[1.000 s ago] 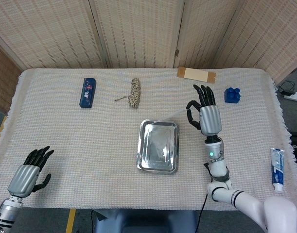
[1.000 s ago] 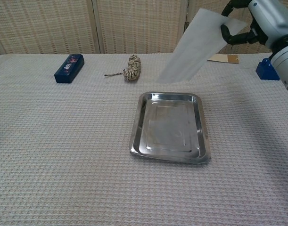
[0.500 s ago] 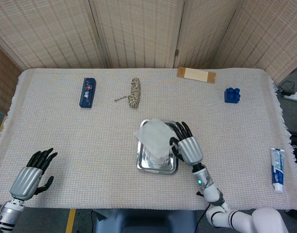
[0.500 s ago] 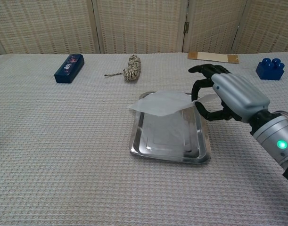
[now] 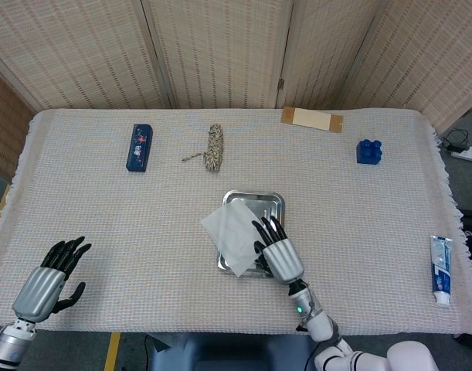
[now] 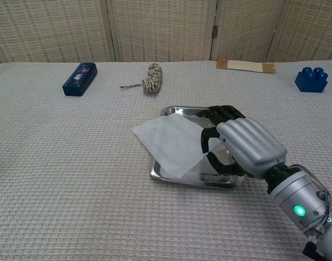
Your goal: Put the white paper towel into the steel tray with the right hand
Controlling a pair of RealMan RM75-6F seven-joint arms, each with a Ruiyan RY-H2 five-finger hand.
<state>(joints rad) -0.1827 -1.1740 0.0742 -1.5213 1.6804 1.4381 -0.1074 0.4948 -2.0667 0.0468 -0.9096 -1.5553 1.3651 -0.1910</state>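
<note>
Woven reed screens stand behind a counter (image 5: 104,224) covered in a pale waffle-weave cloth. Near its middle sits the steel tray (image 5: 263,202) (image 6: 179,112), and the white paper towel (image 5: 232,228) (image 6: 168,142) lies across the tray's left part, with one corner hanging over the left rim and another reaching just to the near rim. The right robot hand (image 5: 276,251) (image 6: 239,145) is low over the tray's near right part, its dark fingers (image 6: 210,142) curled around the towel's right edge and pinching it. The left robot hand (image 5: 49,277) is held above the counter's near left corner, well apart from the tray, with its fingers spread and nothing in them; only the head view shows it. Along the far side lie a dark blue box (image 5: 140,146) (image 6: 79,78), a bundle of rope (image 5: 213,148) (image 6: 153,78), a flat piece of cardboard (image 5: 311,119) (image 6: 245,66) and a blue toy brick (image 5: 368,151) (image 6: 311,79). A toothpaste tube (image 5: 441,267) lies by the right edge.
</note>
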